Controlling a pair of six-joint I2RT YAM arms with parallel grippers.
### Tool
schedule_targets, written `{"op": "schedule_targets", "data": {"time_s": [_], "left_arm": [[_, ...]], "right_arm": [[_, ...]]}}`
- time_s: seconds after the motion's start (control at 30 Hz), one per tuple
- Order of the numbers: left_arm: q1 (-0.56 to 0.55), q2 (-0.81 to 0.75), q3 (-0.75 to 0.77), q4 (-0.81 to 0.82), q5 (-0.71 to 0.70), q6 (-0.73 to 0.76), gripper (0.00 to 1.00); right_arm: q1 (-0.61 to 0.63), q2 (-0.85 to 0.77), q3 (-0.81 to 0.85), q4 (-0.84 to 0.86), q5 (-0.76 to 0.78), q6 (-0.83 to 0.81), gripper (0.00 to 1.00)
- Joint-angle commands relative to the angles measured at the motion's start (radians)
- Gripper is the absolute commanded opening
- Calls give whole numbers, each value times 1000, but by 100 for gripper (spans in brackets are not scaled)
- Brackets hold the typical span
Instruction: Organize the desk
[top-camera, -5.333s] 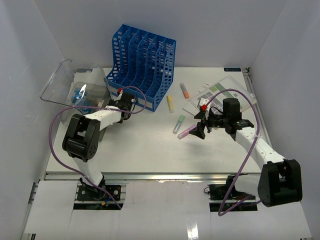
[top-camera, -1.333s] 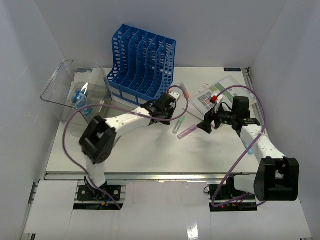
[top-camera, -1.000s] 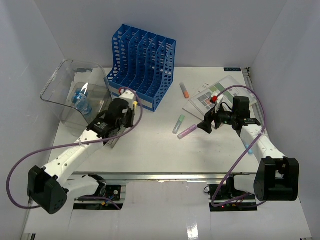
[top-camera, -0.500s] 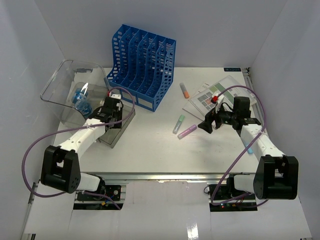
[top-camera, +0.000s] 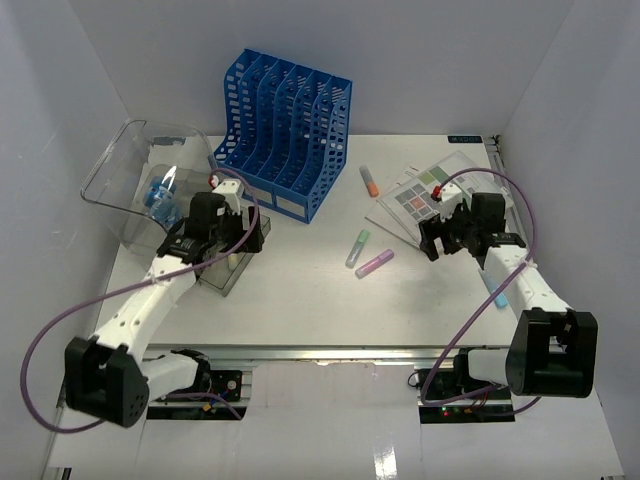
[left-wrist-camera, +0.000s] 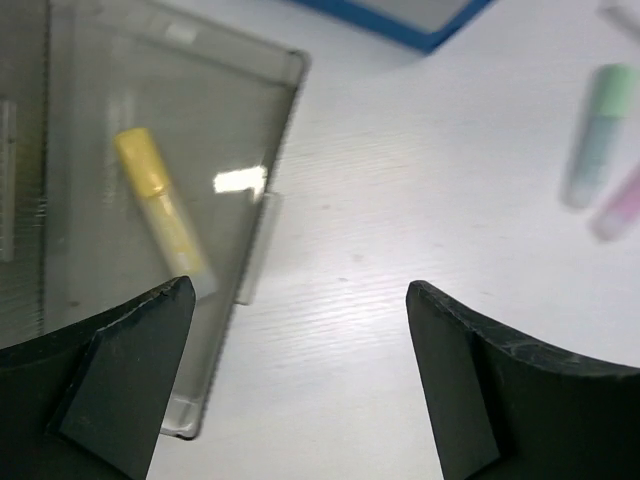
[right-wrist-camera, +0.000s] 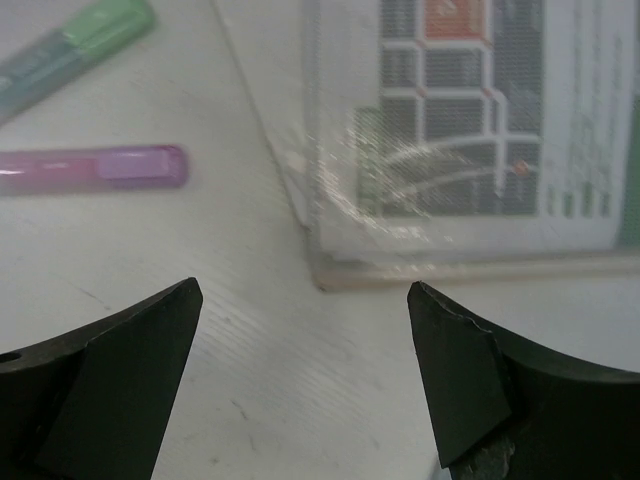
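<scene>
The white desk (top-camera: 300, 300) holds a green highlighter (top-camera: 357, 247), a purple highlighter (top-camera: 374, 263) and an orange highlighter (top-camera: 369, 180). A yellow highlighter (left-wrist-camera: 160, 215) lies inside the clear bin (top-camera: 130, 175) at the left. My left gripper (top-camera: 240, 245) is open and empty just right of the bin's edge (left-wrist-camera: 270, 200), over bare desk (left-wrist-camera: 350, 330). My right gripper (top-camera: 431, 243) is open and empty over the desk at the near corner of a booklet in a clear sleeve (right-wrist-camera: 470, 130), with the purple highlighter (right-wrist-camera: 95, 168) to its left.
A blue file rack (top-camera: 285, 130) stands at the back, beside the bin. The bin also holds blue items (top-camera: 160, 195). The booklet (top-camera: 440, 190) lies at the back right. A light blue object (top-camera: 497, 292) shows beneath the right arm. White walls close in both sides.
The yellow highlighter left the desk centre; my left gripper carried it to the bin, let it go and now hovers beside the bin. My right gripper drew back from the purple highlighter towards the booklet.
</scene>
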Motion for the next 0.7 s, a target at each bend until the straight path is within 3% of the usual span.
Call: {"op": "schedule_targets", "data": {"time_s": [0.0,0.17,0.3,0.53,0.67], "left_arm": [[3,-207,-107,84,200,-120,98],[6,-321,-217,163,360,-205,98],[4,-333,-277,211,462,-256,98],[4,-376,-313,223,512,-279,98],[4,-387,-316,223,528,-306,98]], "right_arm": [[-106,-63,41,-119,385,-58,90],[-326,-47,48,-287,186,-313,90],[-460,78,95,-328,144,-418,90],[-487,218,134,-322,92,-480,91],[-487,287,157,-330,75,-478,99]]}}
